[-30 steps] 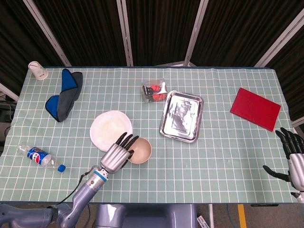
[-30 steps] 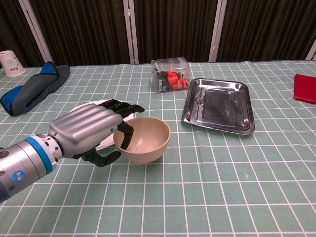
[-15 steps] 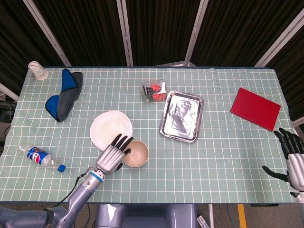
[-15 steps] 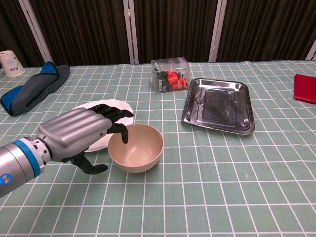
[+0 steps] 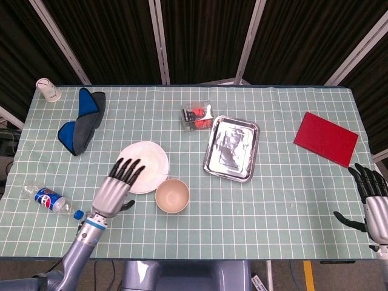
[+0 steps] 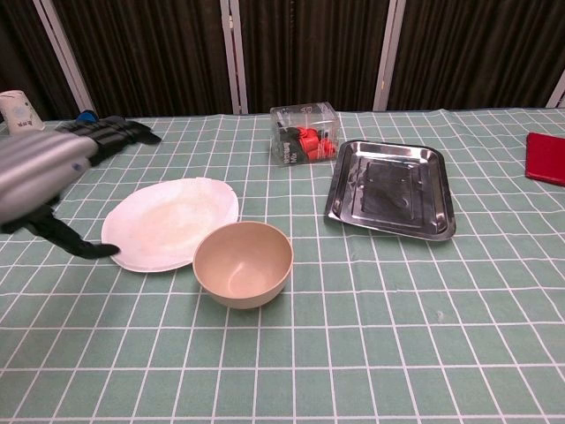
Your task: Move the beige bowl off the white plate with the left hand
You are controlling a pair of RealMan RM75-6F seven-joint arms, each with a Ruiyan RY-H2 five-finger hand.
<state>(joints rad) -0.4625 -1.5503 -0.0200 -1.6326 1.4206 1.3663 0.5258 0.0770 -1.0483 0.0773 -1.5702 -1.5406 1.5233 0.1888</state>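
The left robot hand (image 5: 115, 189) has let go and drawn back, fingers spread, empty. The beige bowl (image 5: 173, 196) now sits on the table beside the white plate (image 5: 143, 165); task looks done.

My left hand (image 5: 115, 187) is hovering palm down with its fingers (image 5: 129, 170) spread and reaching forward, holding nothing, the thumb (image 6: 72, 243) sticking out to the side. My left forearm (image 5: 77, 251) is angling back toward my body. My right hand (image 5: 374, 203) is waiting at the right edge, fingers apart and empty.
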